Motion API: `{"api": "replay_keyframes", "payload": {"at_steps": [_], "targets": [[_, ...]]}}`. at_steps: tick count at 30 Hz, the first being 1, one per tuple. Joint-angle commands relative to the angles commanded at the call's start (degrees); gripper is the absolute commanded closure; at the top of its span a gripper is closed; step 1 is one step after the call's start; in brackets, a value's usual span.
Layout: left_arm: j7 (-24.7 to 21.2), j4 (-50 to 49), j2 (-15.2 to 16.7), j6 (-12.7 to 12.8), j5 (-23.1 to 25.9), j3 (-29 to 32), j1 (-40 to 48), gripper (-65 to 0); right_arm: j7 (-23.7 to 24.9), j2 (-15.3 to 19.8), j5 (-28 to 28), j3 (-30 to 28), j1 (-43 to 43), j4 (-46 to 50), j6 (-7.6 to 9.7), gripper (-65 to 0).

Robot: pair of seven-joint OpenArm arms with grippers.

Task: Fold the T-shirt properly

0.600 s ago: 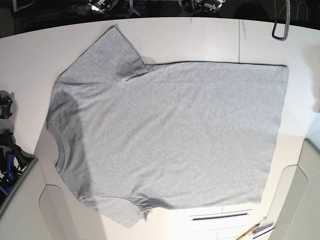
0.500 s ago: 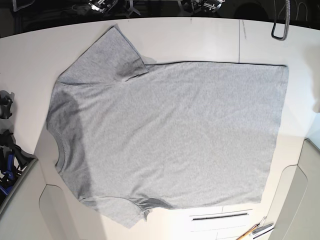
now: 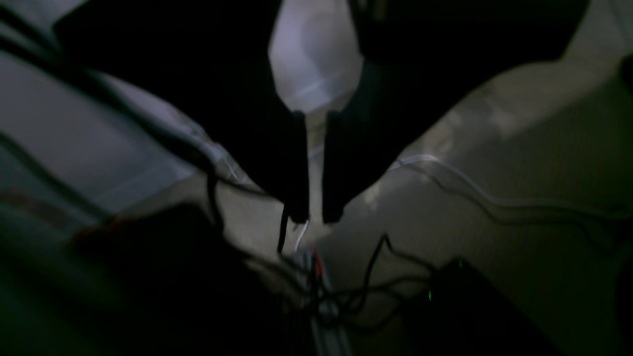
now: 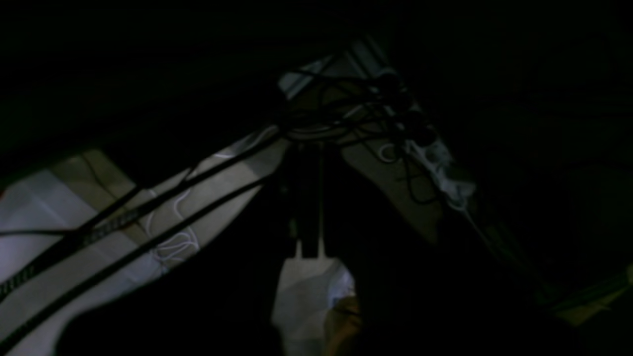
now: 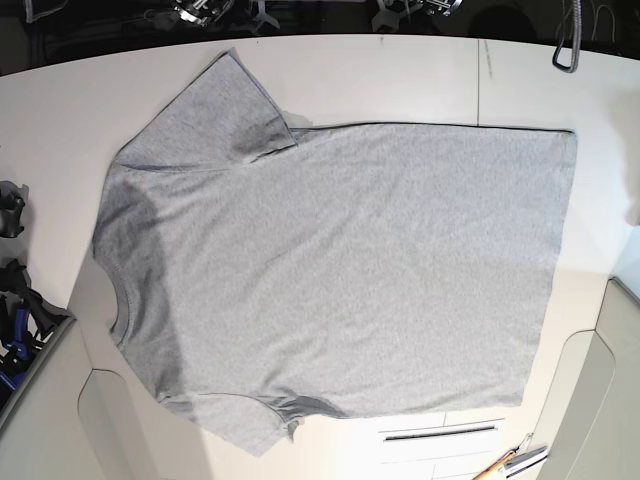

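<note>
You have one T-shirt (image 5: 340, 270) across the tabletop (image 5: 350, 80), straight hem at three o'clock, one sleeve at eleven, the other at seven. Both your tools, left (image 3: 316, 217) and right (image 4: 310, 247), are off the cloth, tips nearly together, holding nothing visible. Bare tabletop runs along twelve o'clock.

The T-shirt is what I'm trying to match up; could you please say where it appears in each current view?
Base: T-shirt across most of the picture.
Left wrist: not discernible.
Right wrist: not discernible.
Landmark: the wrist views both show tangled dark cables, low centre in the left, upper centre in the right; I can't match them to the base view.
</note>
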Motion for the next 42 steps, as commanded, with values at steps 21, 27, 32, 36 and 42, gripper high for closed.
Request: {"api": "replay_keyframes", "payload": {"at_steps": [21, 27, 32, 36, 42], "targets": [[4.04, 20.92, -7.98, 0.0, -7.5, -4.48, 16.41, -5.4, -0.04, 13.64, 8.9, 0.0, -18.14, 28.13, 7.61, -0.9], [5.4, 26.49, -8.57, -3.45, -7.56, -13.07, 22.05, -5.6, -0.04, 18.05, 9.49, 0.0, -25.77, 39.3, 7.82, -0.9], [8.66, 31.91, -9.27, -4.98, -12.09, -19.39, 27.93, -6.1, -0.07, 22.6, 10.16, 0.0, -32.92, 51.71, 7.82, -0.9], [9.31, 38.27, -10.38, -7.98, -14.95, -24.3, 33.0, -13.9, -0.28, 25.99, 13.7, 1.05, -37.99, 62.03, 7.82, -0.9], [15.52, 51.82, -10.64, -9.44, -22.21, -32.63, 41.03, -15.7, -0.44, 28.09, 17.51, 8.5, -44.48, 75.12, 9.4, -0.9]]}}
